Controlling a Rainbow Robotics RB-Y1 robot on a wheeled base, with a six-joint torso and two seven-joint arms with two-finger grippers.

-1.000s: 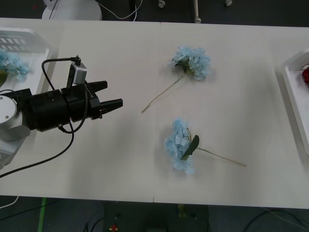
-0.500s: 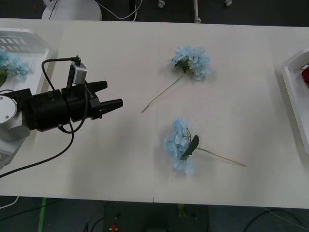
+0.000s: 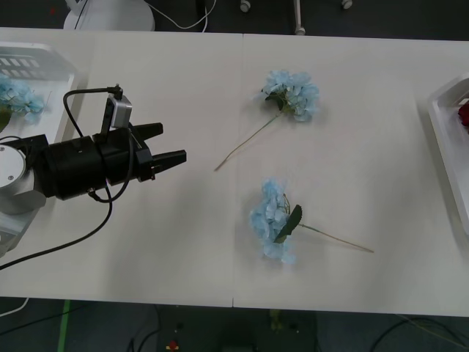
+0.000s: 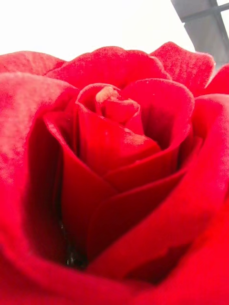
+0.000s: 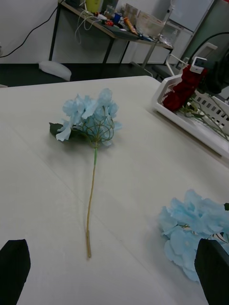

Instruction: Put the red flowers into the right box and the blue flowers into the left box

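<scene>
My left gripper hovers open over the table's left part, its black fingers apart with nothing between them. Ahead of it lie two blue flowers: one with its long stem pointing back at the gripper, the other nearer the front edge. A third blue cluster rests in the left box. The right box holds red flowers. My right arm hangs over that box, its camera right up against a red rose.
The white table runs wide between the two boxes, with a seam down its middle. Beyond the far edge stand chair wheels and cables on a dark floor. A cluttered desk stands in the room behind.
</scene>
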